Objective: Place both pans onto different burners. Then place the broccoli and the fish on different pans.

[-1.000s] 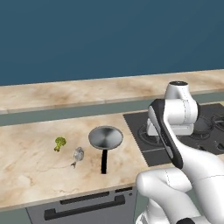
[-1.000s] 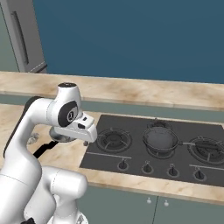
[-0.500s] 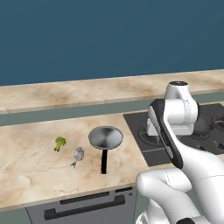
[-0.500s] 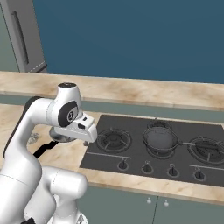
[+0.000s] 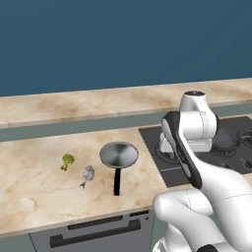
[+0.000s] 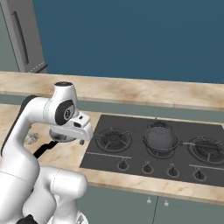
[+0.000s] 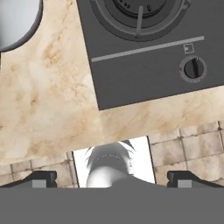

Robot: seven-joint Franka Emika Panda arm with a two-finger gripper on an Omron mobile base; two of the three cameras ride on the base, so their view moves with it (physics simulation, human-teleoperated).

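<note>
One silver-grey pan (image 5: 118,154) with a straight black handle (image 5: 117,182) sits on the marble counter left of the cooktop (image 5: 152,147). Its rim shows at the hand view's top left (image 7: 15,22). A second pan (image 6: 160,139) rests on the middle burner, handle pointing right. Empty burners lie to its left (image 6: 113,139) and right (image 6: 208,148). The green broccoli (image 5: 67,160) and the silvery fish (image 5: 88,173) lie on the counter left of the first pan. My gripper (image 7: 113,178) points down over the counter's front edge by the cooktop's left corner, open, holding nothing.
Round knobs (image 6: 148,167) line the cooktop's front, one in the hand view (image 7: 194,68). A raised marble ledge (image 5: 98,103) runs along the blue back wall. A fridge (image 6: 24,37) stands at the far left. An oven handle (image 5: 93,231) sits below the counter.
</note>
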